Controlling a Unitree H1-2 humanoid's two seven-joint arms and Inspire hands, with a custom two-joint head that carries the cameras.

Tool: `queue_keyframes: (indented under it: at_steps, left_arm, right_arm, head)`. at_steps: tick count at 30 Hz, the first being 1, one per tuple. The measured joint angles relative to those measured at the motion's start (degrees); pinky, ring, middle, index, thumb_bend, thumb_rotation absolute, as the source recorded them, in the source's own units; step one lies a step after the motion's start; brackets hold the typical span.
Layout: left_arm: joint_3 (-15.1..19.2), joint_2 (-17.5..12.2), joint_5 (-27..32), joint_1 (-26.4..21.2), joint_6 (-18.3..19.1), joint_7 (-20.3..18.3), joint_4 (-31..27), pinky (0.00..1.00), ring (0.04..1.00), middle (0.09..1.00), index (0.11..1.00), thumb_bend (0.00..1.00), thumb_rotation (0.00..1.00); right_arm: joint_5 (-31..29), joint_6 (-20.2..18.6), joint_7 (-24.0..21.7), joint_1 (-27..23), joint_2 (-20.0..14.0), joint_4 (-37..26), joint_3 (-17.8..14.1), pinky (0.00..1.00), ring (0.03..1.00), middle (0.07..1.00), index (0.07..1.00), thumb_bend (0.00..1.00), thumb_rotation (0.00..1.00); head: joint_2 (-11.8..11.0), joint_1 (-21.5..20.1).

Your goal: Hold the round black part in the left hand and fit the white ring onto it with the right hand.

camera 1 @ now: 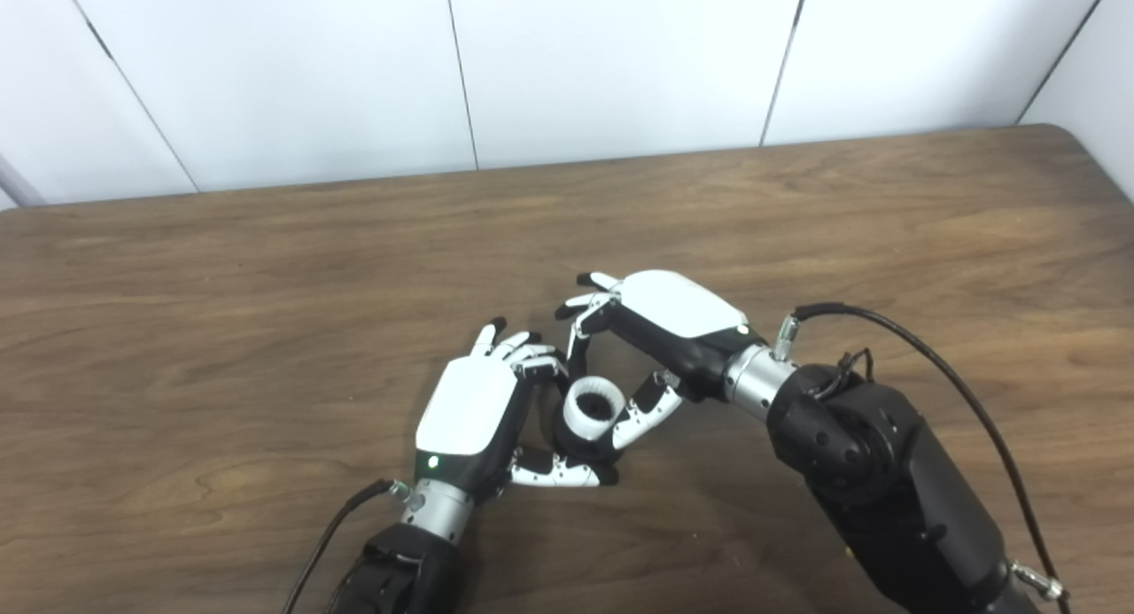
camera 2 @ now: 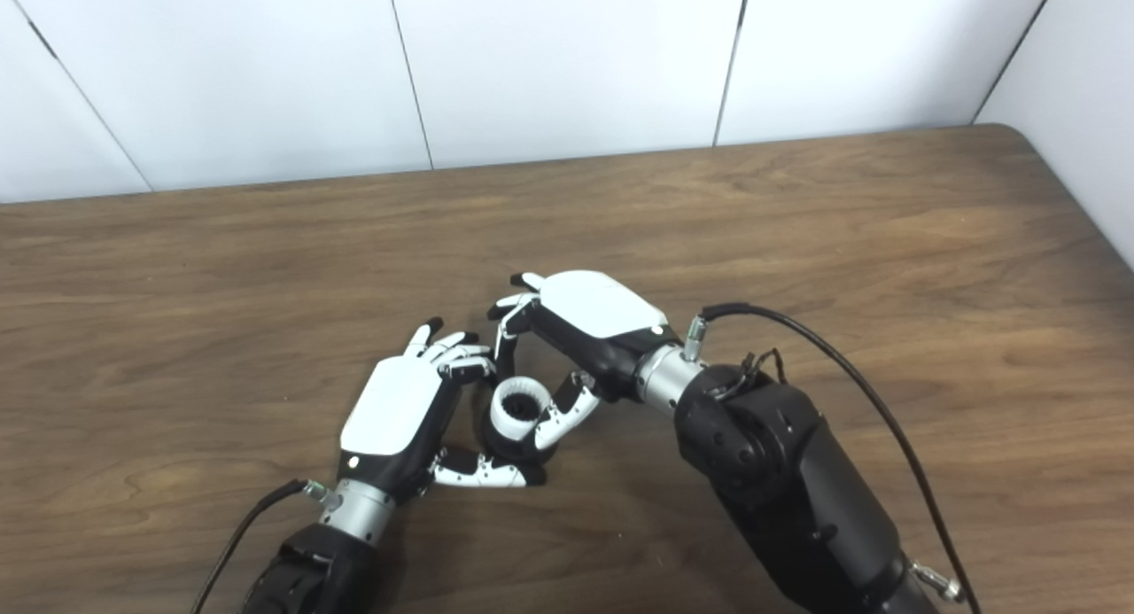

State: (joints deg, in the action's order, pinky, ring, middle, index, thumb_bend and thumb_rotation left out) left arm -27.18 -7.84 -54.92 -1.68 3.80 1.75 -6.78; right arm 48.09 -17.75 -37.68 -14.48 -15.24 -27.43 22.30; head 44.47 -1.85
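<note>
White ring (camera 1: 594, 408) seated atop round black part (camera 1: 576, 446), low over the wooden desk (camera 1: 797, 224), between both hands. Left hand (camera 1: 474, 410) closed around the black part, thumb beneath. Right hand (camera 1: 660, 330) pinching the ring, thumb against its side. Fit apparently near complete; full seating impossible to confirm, release left.

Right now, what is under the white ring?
The round black part sits directly below the white ring, between the left hand and right hand. Their fingers cover its base, so the seating is unclear.
</note>
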Motion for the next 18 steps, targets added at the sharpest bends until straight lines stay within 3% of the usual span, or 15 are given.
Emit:
queue_keyframes:
  at_steps: [18]
  left_arm:
    - [-0.15, 0.00, -0.06, -0.20, 0.06, -0.14, 0.01, 1.00, 0.877, 0.767, 0.486, 0.52, 0.06]
  right_arm:
    - [-0.58, 0.48, 1.30, 0.69, 0.31, 1.48, 0.07, 0.94, 0.978, 0.859, 0.486, 0.52, 0.13]
  head:
    - [0.00, 0.00]
